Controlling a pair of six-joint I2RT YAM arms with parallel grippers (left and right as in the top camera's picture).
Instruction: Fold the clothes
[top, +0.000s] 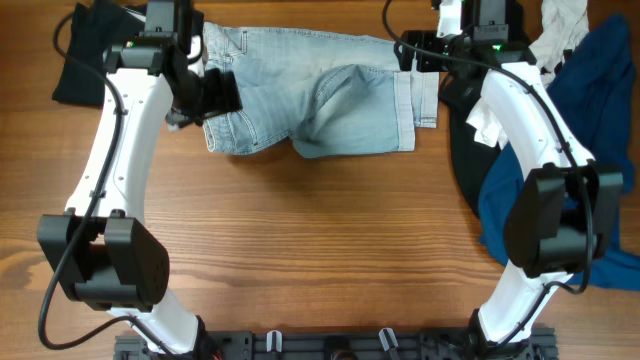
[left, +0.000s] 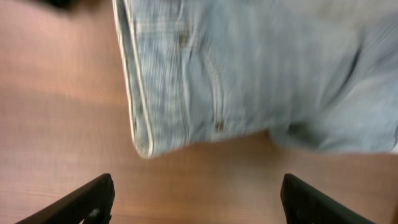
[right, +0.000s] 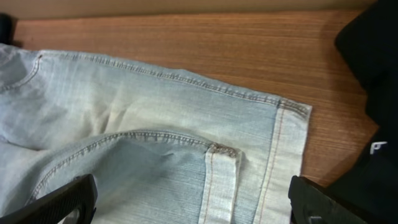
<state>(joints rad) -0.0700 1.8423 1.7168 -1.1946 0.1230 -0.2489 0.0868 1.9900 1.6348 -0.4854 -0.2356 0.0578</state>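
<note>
The left gripper (left: 198, 186) stands open, its two fingers spread wide with nothing between them. It hangs over the waistband end of the denim shorts (top: 320, 95), well above the table (top: 320, 250). The right gripper (right: 193, 183) is likewise spread wide and empty, poised above the hemmed leg end of the shorts. Each arm thus attends one end of the garment, which suits a cloth too long for one gripper to manage.

The shorts lie flat at the far side of the table, crosswise. One leg rests over the other, so the hems sit nearly stacked, the upper slightly short of the lower. That reads as a first fold along the length. A soft ridge rises near the crotch, where the denim has not settled.

Beyond the waistband end lies a black garment (top: 80, 60). Beyond the hem end wait the deep-blue fabric (top: 605, 80), a white piece (top: 560, 25) and more black cloth (top: 462, 150), heaped aside, probably awaiting their turn.
</note>
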